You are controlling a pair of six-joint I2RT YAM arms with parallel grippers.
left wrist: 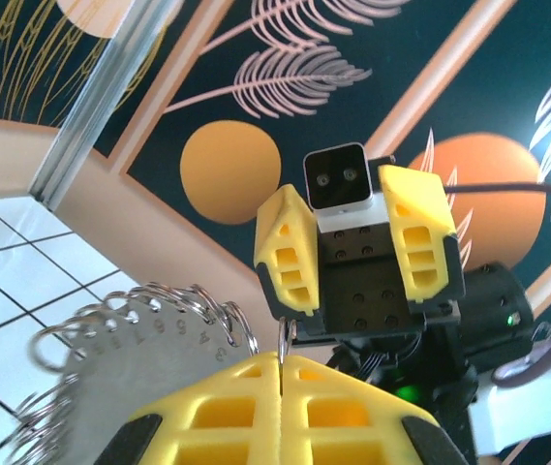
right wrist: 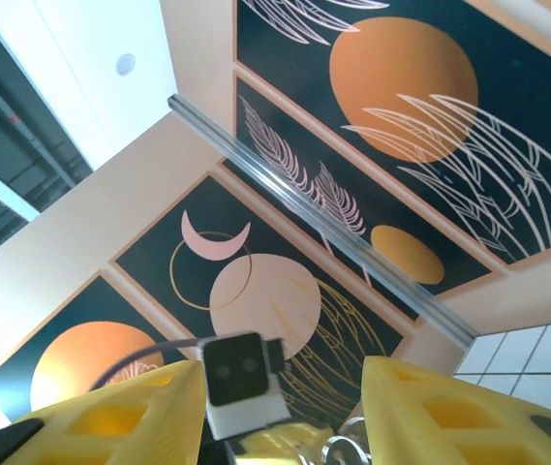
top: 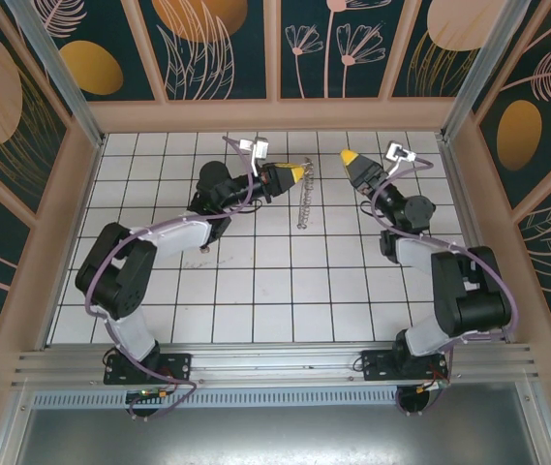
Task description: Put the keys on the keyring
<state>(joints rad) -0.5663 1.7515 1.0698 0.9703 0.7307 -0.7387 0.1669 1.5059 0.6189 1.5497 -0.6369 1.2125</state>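
Keyring (top: 303,205) dangles pinched tight in my left hand (top: 306,171); my right hand (top: 350,157) faces it nearby, fingers (right wrist: 430,407) parted.

left fingers (left wrist: 217,417) pressed shut, right fingers (right wrist: 440,407) parted; arms extended forward, tips facing

Silvery-grey, chain-like metal keyring (top: 303,201), seen edge-on over the white tiled tabletop (top: 256,291), one end pinched in the shut left jaws; its numbered flat plate (left wrist: 130,363) carries wire coils (partly blurred).
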